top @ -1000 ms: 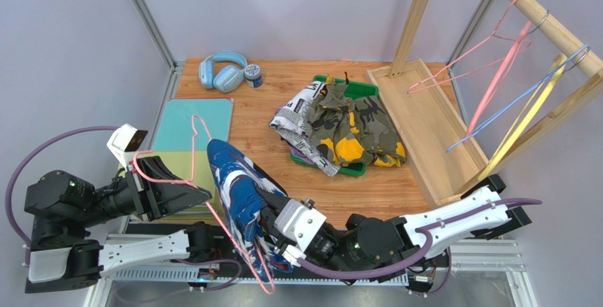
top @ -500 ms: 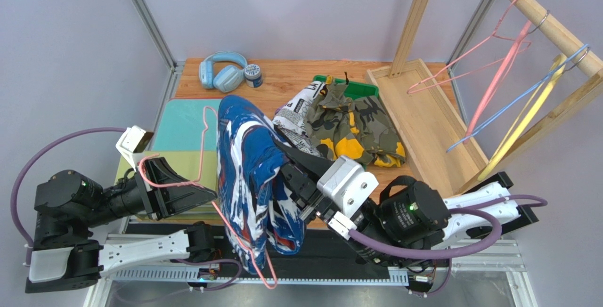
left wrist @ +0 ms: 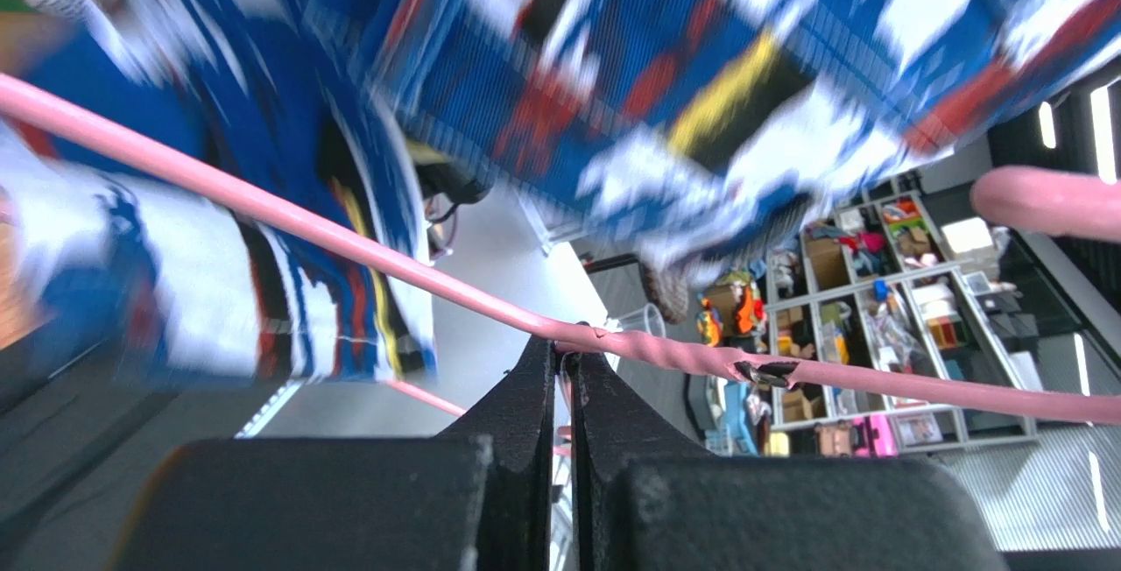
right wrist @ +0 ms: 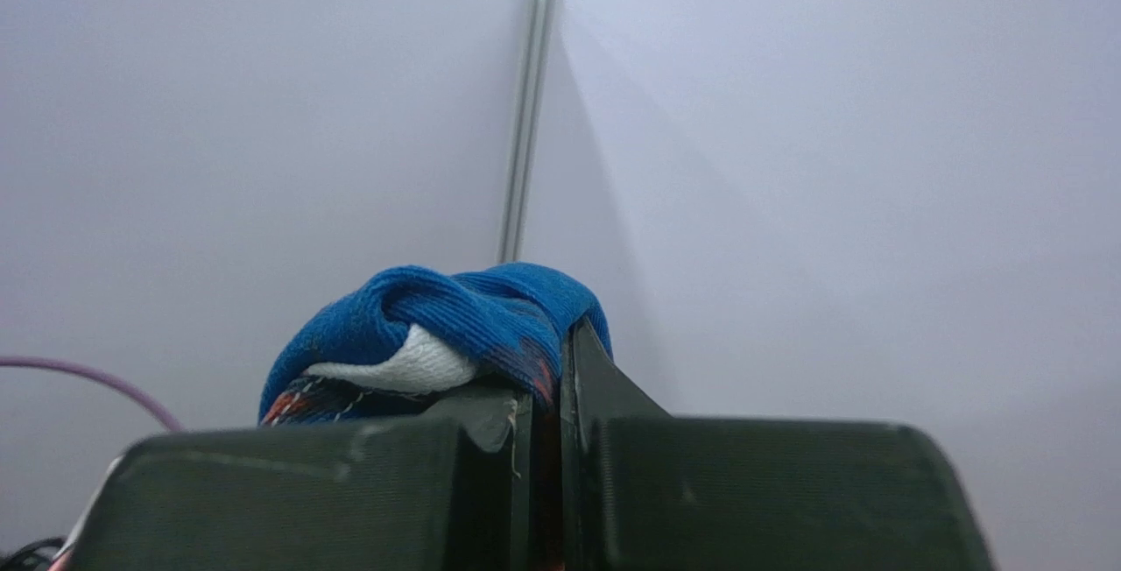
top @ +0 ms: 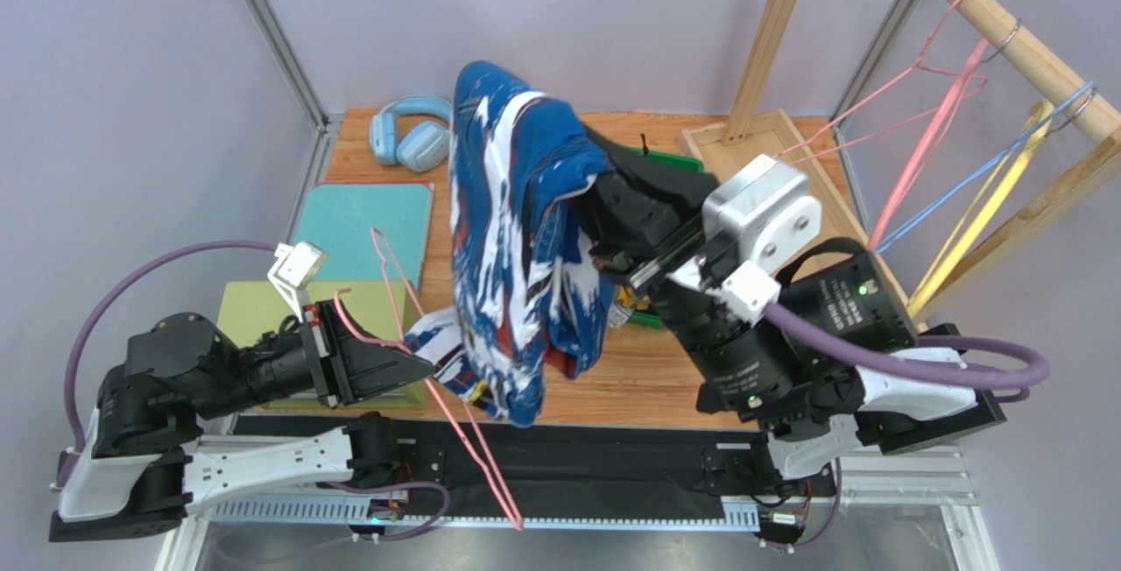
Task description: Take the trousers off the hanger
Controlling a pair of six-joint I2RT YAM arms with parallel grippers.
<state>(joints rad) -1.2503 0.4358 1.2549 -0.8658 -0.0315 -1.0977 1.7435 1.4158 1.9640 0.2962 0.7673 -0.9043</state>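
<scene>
Blue printed trousers (top: 507, 223) hang from right hand (right wrist: 555, 368); left hand (left wrist: 563, 350) grips hanger (left wrist: 395, 261).

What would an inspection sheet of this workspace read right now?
Surface: wooden table, partly covered by two mats.
Job's things: blue-white-red trousers held high, lower end at the pink hanger.
Clutter: blue headphones; four hangers on the wooden rack.
Grippers: left gripper shut on the hanger wire; right gripper shut on the trousers.
Cables: purple cables loop off both arms, clear of the fabric.
Surroundings: grey panel walls.
</scene>
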